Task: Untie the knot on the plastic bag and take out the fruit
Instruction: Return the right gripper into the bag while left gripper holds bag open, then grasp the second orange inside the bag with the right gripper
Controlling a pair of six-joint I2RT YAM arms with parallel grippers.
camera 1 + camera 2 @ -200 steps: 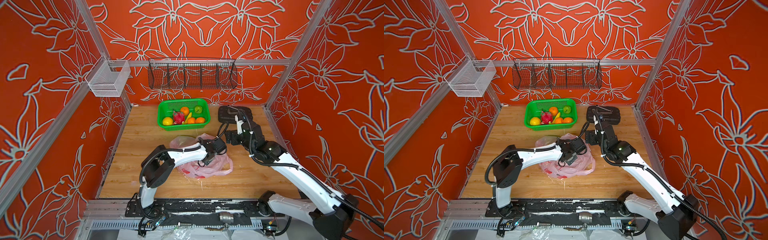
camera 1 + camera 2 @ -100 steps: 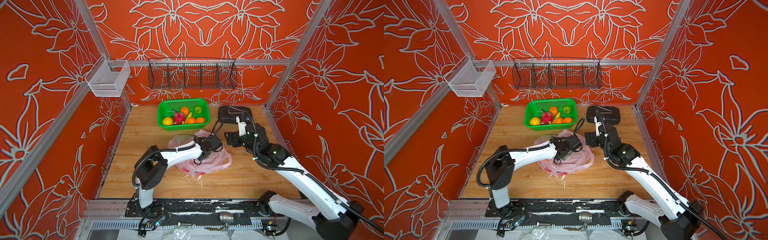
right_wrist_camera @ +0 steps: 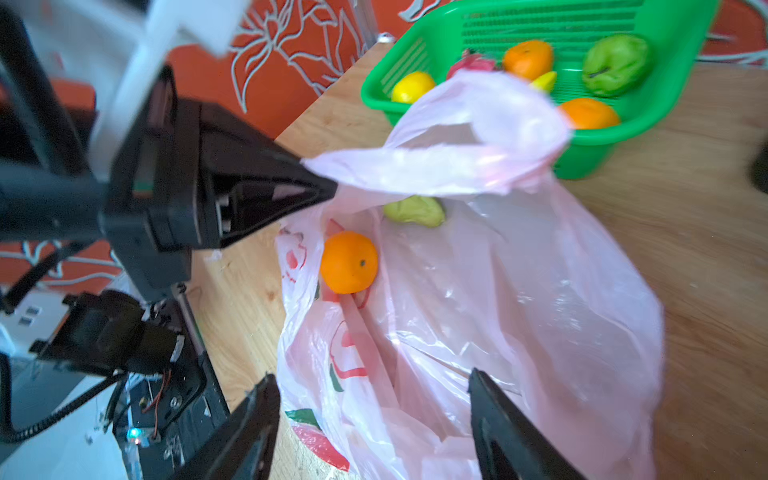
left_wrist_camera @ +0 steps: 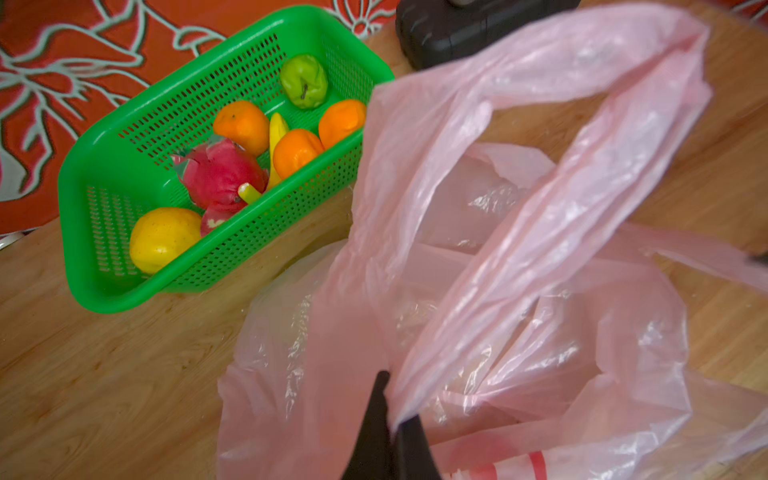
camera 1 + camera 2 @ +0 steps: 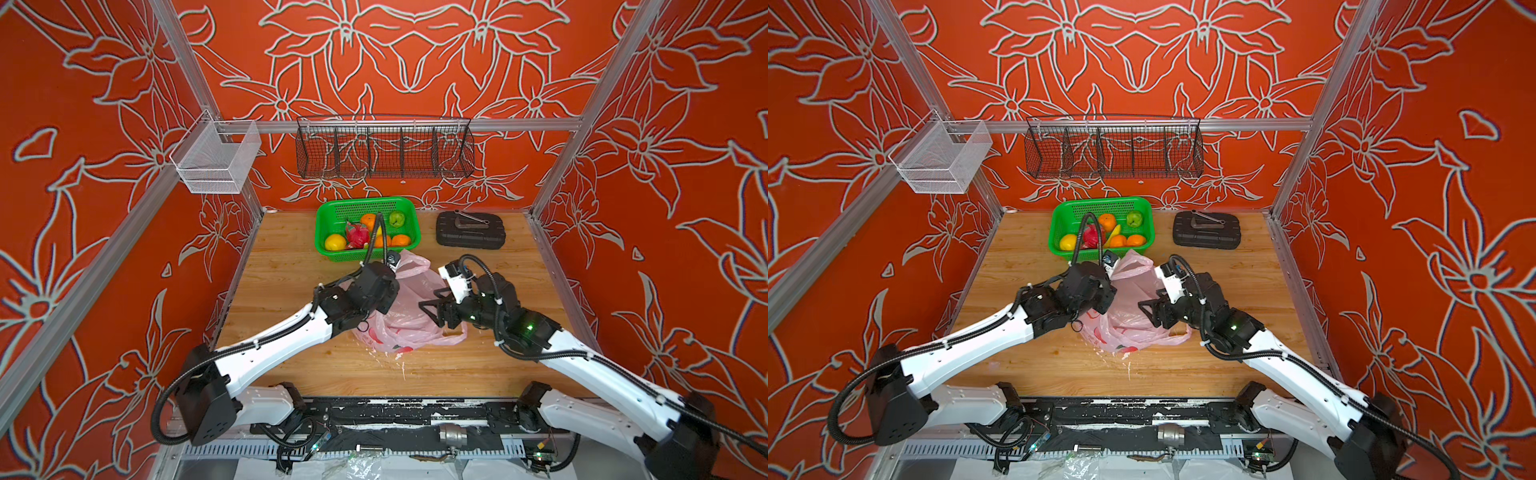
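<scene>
Pink film, thin and creased: the bag (image 5: pixel 409 307) lies at the centre of both top views on the wooden table (image 5: pixel 286 266), just below the green basket (image 5: pixel 332 253). No knot is visible. One handle loop (image 3: pixel 436 166) stands free and taut. The left gripper (image 3: pixel 326 188) is clenched on that loop, holding the mouth up. The right gripper (image 3: pixel 374 415) hangs over the bag with jaws apart, grasping nothing. Whether its tips touch the film cannot be told. At centre left of the right wrist view, an orange (image 3: pixel 349 262) and a green fruit (image 3: pixel 414 211) lie inside, near the mouth.

Risks, as judged: a harder pull on the loop may tear the film at the pinch. It may also lift the whole bag and roll the orange onto the table. The right jaws may catch film along with the fruit, or film alone, since loose folds cover much of the opening.
</scene>
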